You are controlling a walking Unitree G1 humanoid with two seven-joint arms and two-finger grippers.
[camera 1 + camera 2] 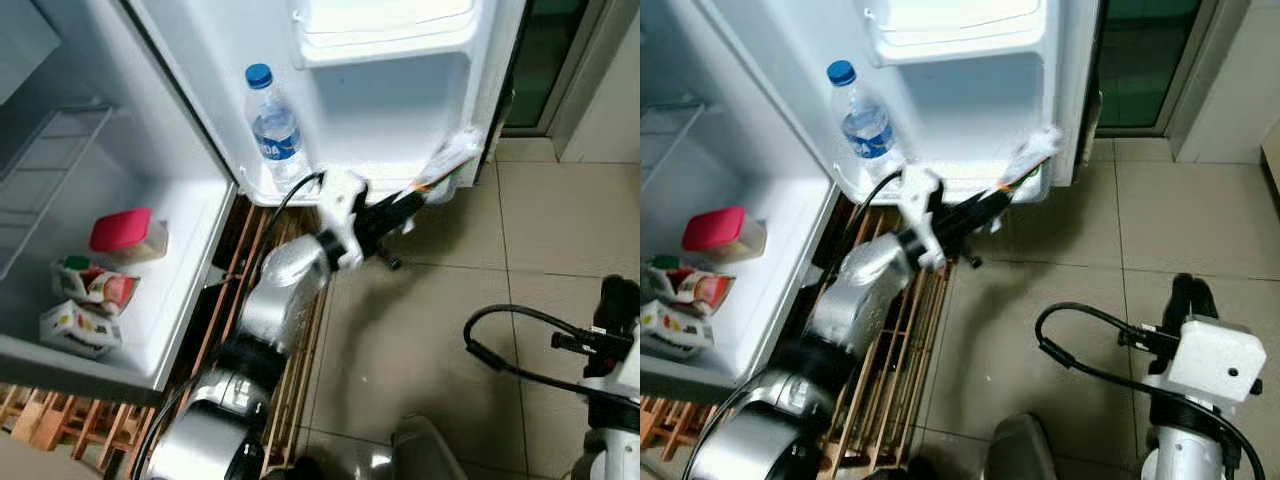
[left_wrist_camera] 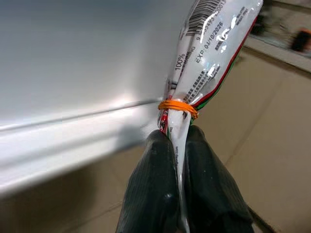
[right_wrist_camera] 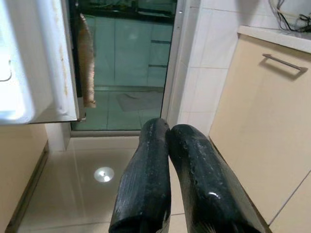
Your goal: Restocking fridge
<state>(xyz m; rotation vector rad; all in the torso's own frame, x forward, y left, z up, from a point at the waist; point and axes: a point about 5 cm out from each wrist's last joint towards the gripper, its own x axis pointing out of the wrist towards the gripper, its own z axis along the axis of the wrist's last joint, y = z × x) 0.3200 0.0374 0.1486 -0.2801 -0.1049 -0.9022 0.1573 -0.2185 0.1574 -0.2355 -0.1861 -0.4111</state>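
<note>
Left pincer (image 2: 177, 160) clamped on foil packet (image 2: 209, 53) w/ orange band – reads "100%", "EXP: 01/10/2026" – by fridge door (image 1: 400, 110). Right pincer (image 3: 167, 145) together, idle.

Head views looking down at open fridge door (image 1: 400, 110), both sharing it; wrist views up close beside it.

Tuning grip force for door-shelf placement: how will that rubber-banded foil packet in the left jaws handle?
The packet is probably floppy: the left gripper pinches it flat below the orange rubber band. Its glossy film looks slippery, so it may slide under a light grip. It seems light, and may slump rather than stand on the door shelf beside the water bottle.
</note>
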